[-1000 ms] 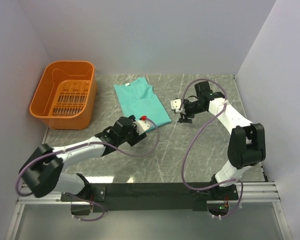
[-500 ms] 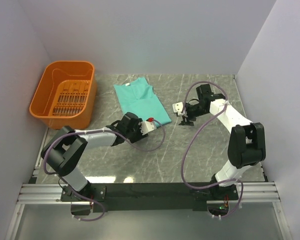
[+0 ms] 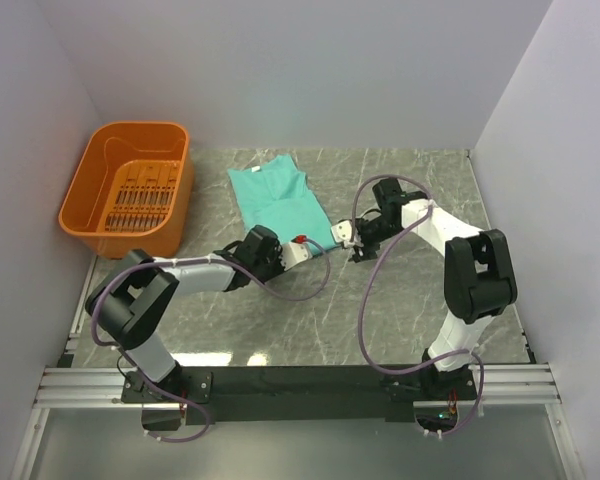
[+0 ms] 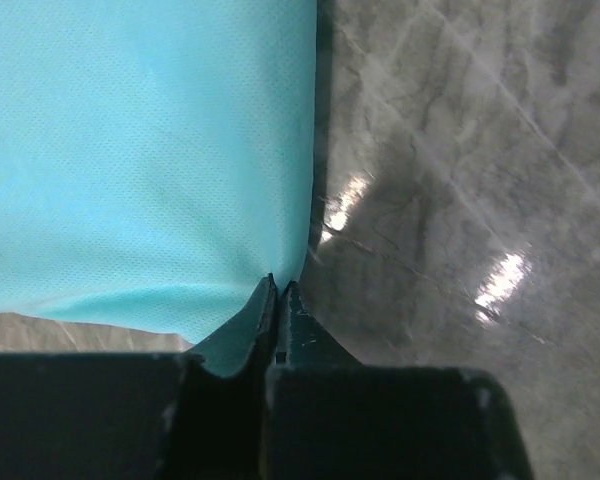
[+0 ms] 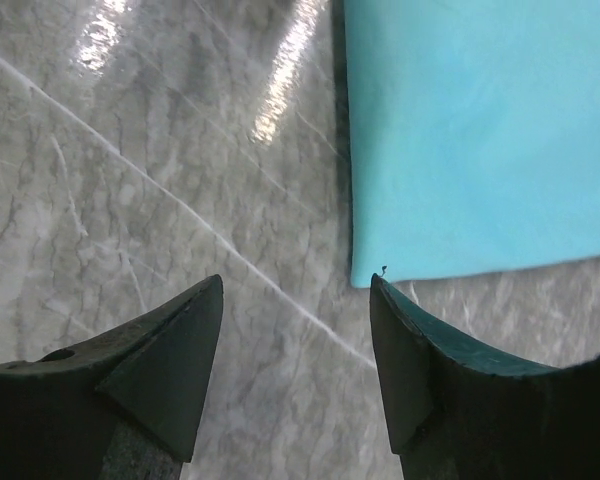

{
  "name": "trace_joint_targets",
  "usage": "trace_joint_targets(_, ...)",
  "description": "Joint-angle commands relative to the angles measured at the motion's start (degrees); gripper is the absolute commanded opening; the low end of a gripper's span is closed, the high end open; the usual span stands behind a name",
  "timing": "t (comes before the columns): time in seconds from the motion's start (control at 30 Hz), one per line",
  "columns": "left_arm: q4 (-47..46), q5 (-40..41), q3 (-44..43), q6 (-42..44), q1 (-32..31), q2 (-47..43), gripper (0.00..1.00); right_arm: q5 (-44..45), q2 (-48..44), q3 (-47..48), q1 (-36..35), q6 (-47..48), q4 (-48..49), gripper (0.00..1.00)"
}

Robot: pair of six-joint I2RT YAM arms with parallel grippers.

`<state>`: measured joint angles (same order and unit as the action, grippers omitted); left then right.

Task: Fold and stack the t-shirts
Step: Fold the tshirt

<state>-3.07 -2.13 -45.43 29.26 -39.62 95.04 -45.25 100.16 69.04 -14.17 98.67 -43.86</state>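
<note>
The teal t-shirt (image 3: 280, 203) lies folded into a long strip on the marble table, collar end toward the back wall. My left gripper (image 3: 322, 244) sits low at the strip's near left corner. In the left wrist view its jaws (image 4: 280, 286) are pressed together on the very corner of the cloth (image 4: 150, 150). My right gripper (image 3: 353, 249) hovers just right of the near right corner. It is open over bare table (image 5: 295, 285), nothing between its fingers, and its right fingertip (image 5: 382, 290) almost touches the corner of the t-shirt (image 5: 480, 130).
An orange slotted basket (image 3: 90, 200) stands at the back left, apart from the shirt. Grey walls close in on both sides and the back. Purple cables loop from both arms over the table in front of the shirt.
My left gripper has come down to the shirt's near left corner and closed on it. The right gripper has moved left toward the near right corner, staying open.
</note>
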Motion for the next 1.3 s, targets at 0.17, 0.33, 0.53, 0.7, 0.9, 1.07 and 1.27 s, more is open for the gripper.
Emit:
trace_joint_targets(0.17, 2.98, -6.92, 4.55, -6.23, -3.53, -7.85, 0.01, -1.16, -1.02, -2.23, -2.26, 2.40, 3.33, 0.66)
trace_joint_targets(0.33, 3.77, -6.48, 8.16, -9.47, -6.00, -13.29, 0.01, 2.09, 0.56, -1.18, -4.37, 2.75, -0.87, 0.65)
trace_joint_targets(0.53, 3.42, -6.22, 8.43, -9.66, -6.00, -14.36, 0.01, 7.63, -0.93, -7.07, -7.36, 1.26, 4.57, 0.65)
trace_joint_targets(0.7, 3.51, -6.04, 8.69, -9.66, -6.09, -14.54, 0.01, 10.53, -0.76, -9.53, -9.29, -2.15, 8.07, 0.64)
trace_joint_targets(0.9, 3.51, -6.31, 9.22, -9.48, -6.09, -15.42, 0.01, 13.35, 1.70, -7.86, -10.70, -8.58, 11.77, 0.61)
trace_joint_targets(1.07, 3.51, -6.57, 9.31, -9.13, -6.09, -15.59, 0.01, 15.89, 2.67, -7.87, -11.93, -11.22, 14.23, 0.53)
trace_joint_targets(1.27, 1.84, -8.85, 10.10, -8.78, -6.09, -18.22, 0.01, 16.96, 3.11, -7.60, -12.63, -14.82, 15.29, 0.10)
